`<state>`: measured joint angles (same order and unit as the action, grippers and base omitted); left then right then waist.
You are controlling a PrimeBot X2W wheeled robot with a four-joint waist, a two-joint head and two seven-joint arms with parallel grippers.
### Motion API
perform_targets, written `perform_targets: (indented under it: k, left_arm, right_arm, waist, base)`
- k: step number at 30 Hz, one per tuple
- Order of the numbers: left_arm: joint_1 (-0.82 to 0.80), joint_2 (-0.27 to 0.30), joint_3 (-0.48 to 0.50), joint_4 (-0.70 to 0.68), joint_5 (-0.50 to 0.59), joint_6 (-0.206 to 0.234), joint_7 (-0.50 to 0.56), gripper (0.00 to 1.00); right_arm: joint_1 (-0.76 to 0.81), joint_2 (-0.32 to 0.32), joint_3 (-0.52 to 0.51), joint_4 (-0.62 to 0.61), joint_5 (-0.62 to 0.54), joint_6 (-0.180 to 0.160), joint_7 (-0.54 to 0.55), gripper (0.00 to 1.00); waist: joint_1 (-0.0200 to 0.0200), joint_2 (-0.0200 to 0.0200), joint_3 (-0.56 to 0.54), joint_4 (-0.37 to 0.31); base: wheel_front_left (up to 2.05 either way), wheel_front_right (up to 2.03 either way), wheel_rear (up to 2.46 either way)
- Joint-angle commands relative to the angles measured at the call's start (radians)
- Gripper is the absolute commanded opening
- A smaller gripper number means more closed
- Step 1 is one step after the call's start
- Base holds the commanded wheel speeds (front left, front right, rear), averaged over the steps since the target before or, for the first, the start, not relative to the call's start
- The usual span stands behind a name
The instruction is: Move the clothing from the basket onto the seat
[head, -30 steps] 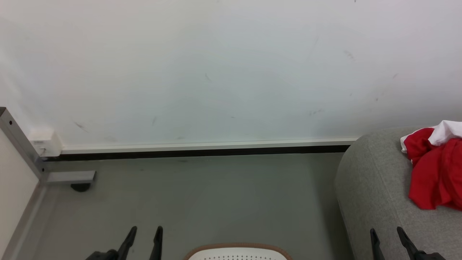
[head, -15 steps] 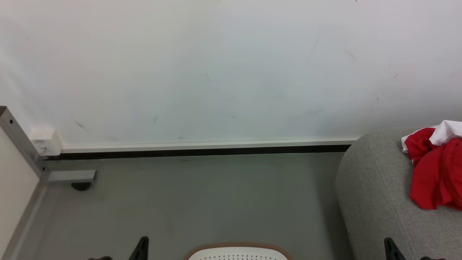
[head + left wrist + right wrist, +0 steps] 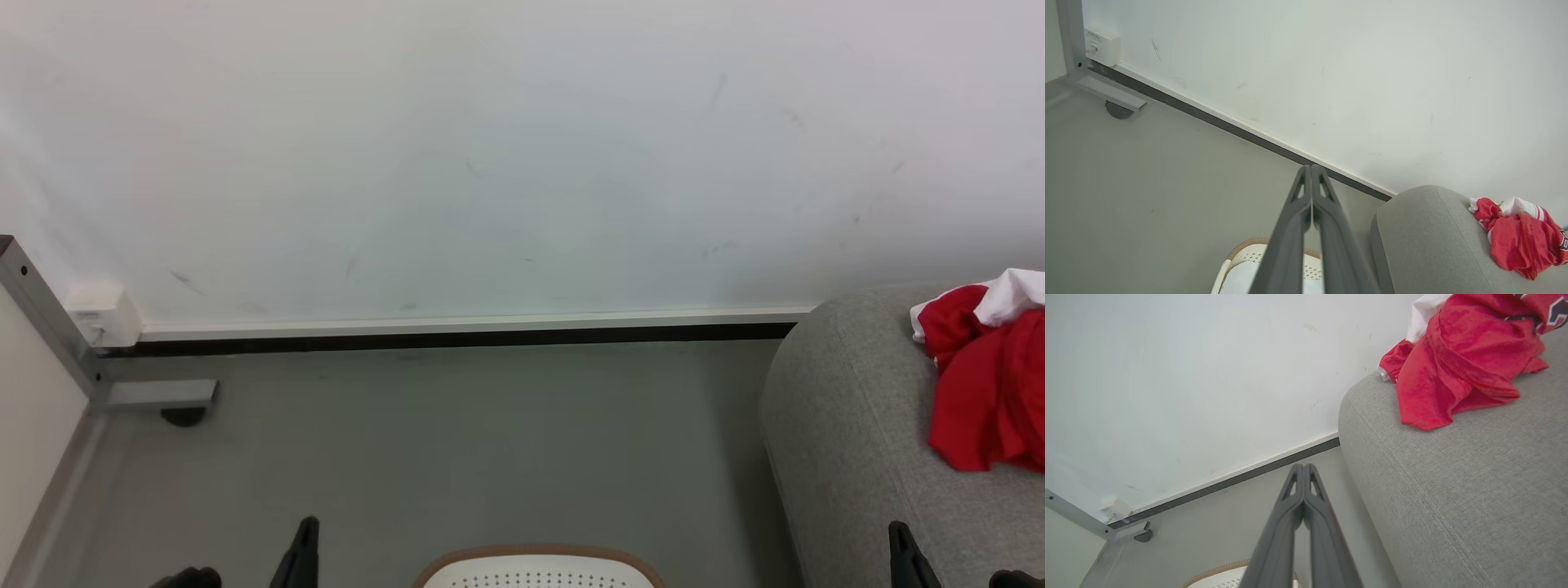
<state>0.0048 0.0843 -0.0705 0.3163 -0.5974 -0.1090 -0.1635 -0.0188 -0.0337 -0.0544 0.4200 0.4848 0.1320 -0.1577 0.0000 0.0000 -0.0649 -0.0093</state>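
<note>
Now, red clothing (image 3: 980,392) heaped on grey seat (image 3: 849,457), white basket (image 3: 535,572) on floor (image 3: 490,441) beside, left claw (image 3: 1311,167) and right claw (image 3: 1303,466) closed.

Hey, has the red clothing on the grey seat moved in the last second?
No. The clothing lies in the same spot on the seat, just as close to the seat's rounded end as before.

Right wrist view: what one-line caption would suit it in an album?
Right gripper, fingers shut on nothing, beside the grey seat where the red clothing lies crumpled.
</note>
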Motion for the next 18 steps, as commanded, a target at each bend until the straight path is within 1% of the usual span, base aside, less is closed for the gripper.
perform_targets:
  k: [1, 18]
  left_arm:
    - [-0.030, 0.004, 0.013, -0.022, -0.053, 0.004, 0.011, 0.00]
    - [-0.050, -0.005, 0.055, -0.054, -0.286, 0.014, 0.074, 0.00]
  right_arm:
    - [-0.033, -0.010, -0.005, -0.023, 0.053, 0.000, 0.010, 0.00]
    - [-0.054, -0.013, -0.018, -0.059, 0.312, -0.001, 0.072, 0.00]
  waist:
    - [0.0000, 0.0000, 0.001, 0.000]
    - [0.0000, 0.0000, 0.012, 0.002]
  base:
    - [0.00, 0.00, 0.00]
    - [0.00, 0.00, 0.00]
